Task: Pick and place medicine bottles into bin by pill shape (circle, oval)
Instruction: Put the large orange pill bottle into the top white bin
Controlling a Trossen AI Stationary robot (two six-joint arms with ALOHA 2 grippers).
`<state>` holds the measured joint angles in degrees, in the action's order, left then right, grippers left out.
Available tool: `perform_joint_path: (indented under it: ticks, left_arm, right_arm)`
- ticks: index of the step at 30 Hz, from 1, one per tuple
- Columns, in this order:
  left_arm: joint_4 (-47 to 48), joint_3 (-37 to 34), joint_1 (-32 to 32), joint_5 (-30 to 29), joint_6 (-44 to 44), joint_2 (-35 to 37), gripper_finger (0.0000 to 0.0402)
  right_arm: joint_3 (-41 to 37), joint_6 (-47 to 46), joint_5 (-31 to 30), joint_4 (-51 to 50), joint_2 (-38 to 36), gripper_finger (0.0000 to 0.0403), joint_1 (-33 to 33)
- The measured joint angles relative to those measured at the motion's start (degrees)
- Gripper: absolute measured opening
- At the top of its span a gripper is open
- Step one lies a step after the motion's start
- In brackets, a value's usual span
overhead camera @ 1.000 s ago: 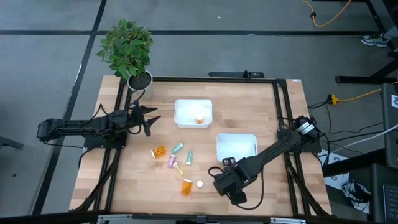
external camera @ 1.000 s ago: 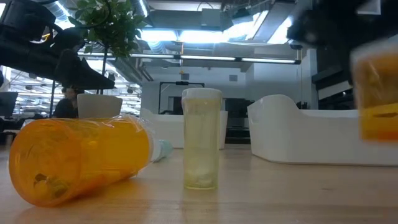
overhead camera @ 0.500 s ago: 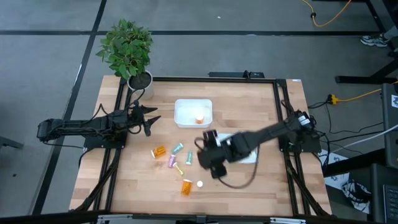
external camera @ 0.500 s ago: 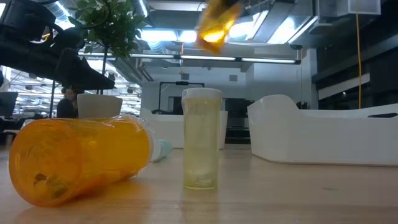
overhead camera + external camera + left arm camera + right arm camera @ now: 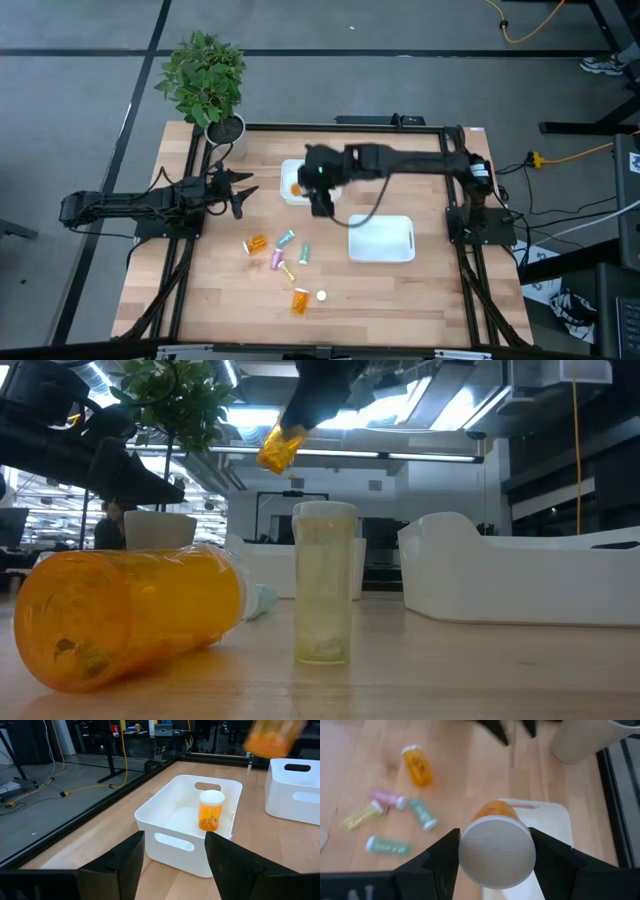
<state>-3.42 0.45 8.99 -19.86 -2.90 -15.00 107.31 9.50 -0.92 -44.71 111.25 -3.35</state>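
Observation:
My right gripper (image 5: 303, 186) is shut on an orange bottle with a white cap (image 5: 497, 851), in the air above the far white bin (image 5: 330, 166). The low view shows this bottle tilted, high above the table (image 5: 280, 448). Another orange bottle (image 5: 211, 810) stands upright inside that bin. Several small bottles lie on the wood: orange (image 5: 257, 243), teal (image 5: 286, 238), green (image 5: 303, 252), pink (image 5: 278, 259), yellow (image 5: 287, 270), and orange (image 5: 300, 299) beside an upright pale yellow one. My left gripper (image 5: 245, 190) is open and empty, left of the bin. My right gripper pinches the orange bottle at its cap end (image 5: 467, 851) between its two fingers (image 5: 440, 862), one on each side. The cap faces back toward the wrist and the orange body (image 5: 495, 810) points away along the fingers. The bottle is lifted clear and tilted.
A second white bin (image 5: 381, 239) stands right of centre. A potted plant (image 5: 205, 80) stands at the far left corner. In the low view an orange bottle lies on its side (image 5: 130, 615) and a pale yellow one stands upright (image 5: 325, 582) close to the camera.
My right gripper has carried the orange bottle from near the table's near edge up and toward the far-left, past the near bin, to above the far bin. It has stayed shut on the bottle, which is lifted well clear of the table.

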Motion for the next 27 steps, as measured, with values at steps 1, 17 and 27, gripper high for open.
perform_joint_path:
  ticks: [1,17,27]
  left_arm:
    - [0.00,0.02,0.00,0.00,0.00,0.00,0.0202]
    - [-0.02,0.01,0.00,-0.01,0.38,-0.26,0.0202]
    - [-0.02,0.02,0.00,-0.01,0.39,-0.26,0.0202]
  right_arm:
    - [0.00,-0.09,1.19,0.44,0.14,0.0212,-1.26]
    - [-0.04,0.02,12.35,3.99,9.38,0.0212,-9.77]
    - [-0.04,-0.07,12.60,2.06,13.79,0.0213,-10.69]
